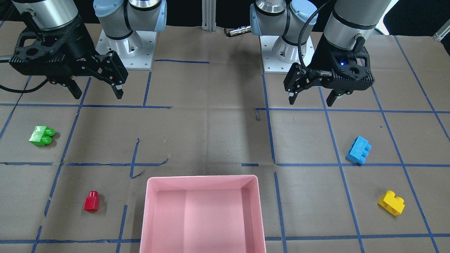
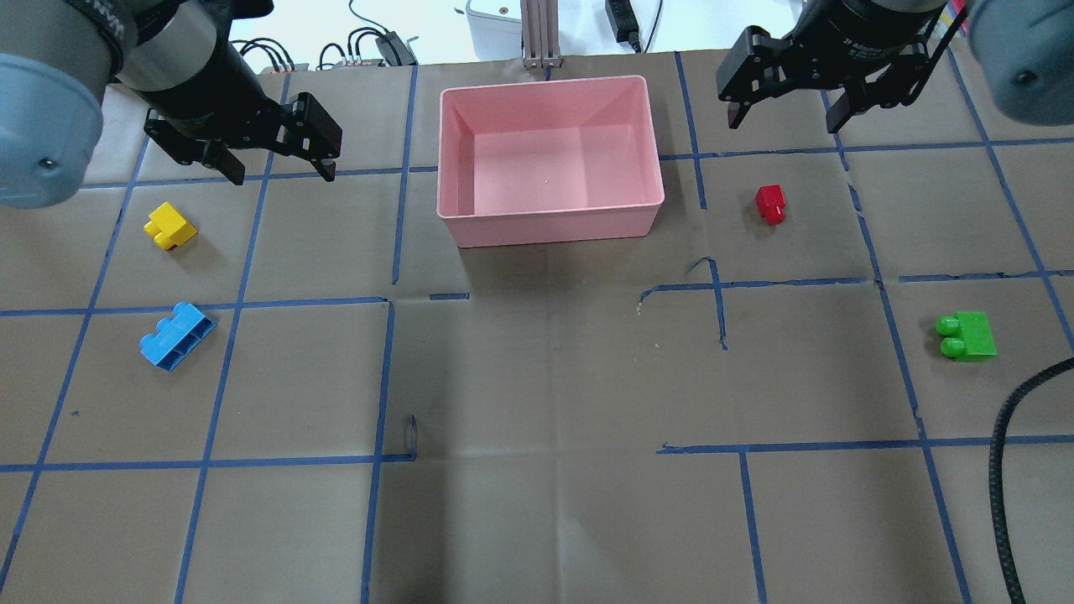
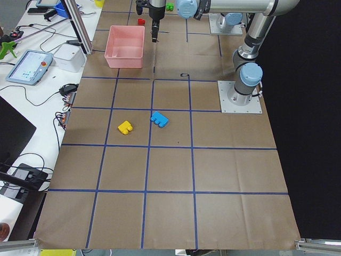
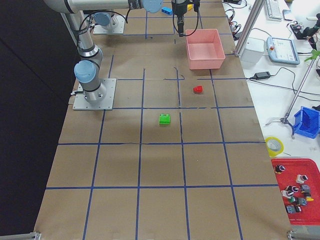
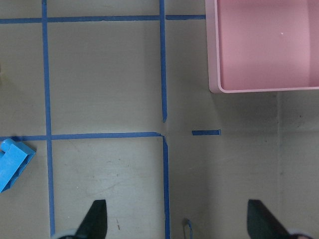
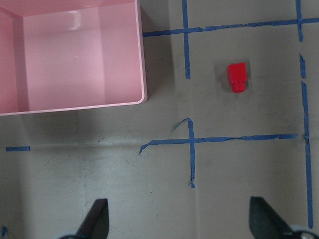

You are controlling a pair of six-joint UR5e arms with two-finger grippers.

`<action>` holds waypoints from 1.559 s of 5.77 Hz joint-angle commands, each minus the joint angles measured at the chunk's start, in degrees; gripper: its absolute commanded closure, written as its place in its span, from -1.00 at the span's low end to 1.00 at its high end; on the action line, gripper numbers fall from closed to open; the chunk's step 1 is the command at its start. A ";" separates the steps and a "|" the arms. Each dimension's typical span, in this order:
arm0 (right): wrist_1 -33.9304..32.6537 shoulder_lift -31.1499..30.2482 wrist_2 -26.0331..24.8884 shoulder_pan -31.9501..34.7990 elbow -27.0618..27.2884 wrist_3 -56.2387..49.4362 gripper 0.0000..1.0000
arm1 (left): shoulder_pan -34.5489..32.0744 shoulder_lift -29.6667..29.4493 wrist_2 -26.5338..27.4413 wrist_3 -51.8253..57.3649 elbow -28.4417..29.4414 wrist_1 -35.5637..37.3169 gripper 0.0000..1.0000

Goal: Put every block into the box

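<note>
Left tool [image 2: 284, 174]: hangs above the bench [image 2: 537, 503] on the box's left and on the robot's side of it. Its jaws are spread wide with nothing between them.
Right tool [image 2: 784, 124]: hangs above the bench on the box's right, also on the robot's side of it. Its jaws are equally wide apart and hold nothing.
Blue block [image 2: 177, 335]: lies on the bench well to the left of the box [image 2: 550, 225] and nearer the robot than the box's near wall. It is turned at a slant to the tape lines [image 2: 722, 310].
Green block [image 2: 969, 336]: lies well to the right of the box, the block farthest from it on that side. It is about as near the robot as the blue one, and its two studs point toward the box's side.
Yellow block [image 2: 170, 226]: lies left of the box, well apart from it and about level with its near wall. It is farther from the robot than the blue block.
Red block [image 2: 770, 205]: lies right of the box, the closest block to it but not touching, about level with its near wall.
Box: stands upright in the middle of the bench's far part, with all four blocks outside it.
</note>
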 commanded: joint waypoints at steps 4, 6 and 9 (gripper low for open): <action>0.82 1.12 0.50 0.05 0.59 0.26 -1.00 | 18.33 -0.28 0.62 17.27 -0.06 -1.46 -0.99; -0.41 1.30 -0.38 -2.21 4.00 -5.92 -0.99 | 31.29 -2.21 0.53 36.52 -0.06 -1.47 -0.99; -4.42 1.47 -0.03 -24.22 11.38 -30.71 -0.99 | 33.10 -4.32 0.26 66.93 -4.34 -0.42 -0.99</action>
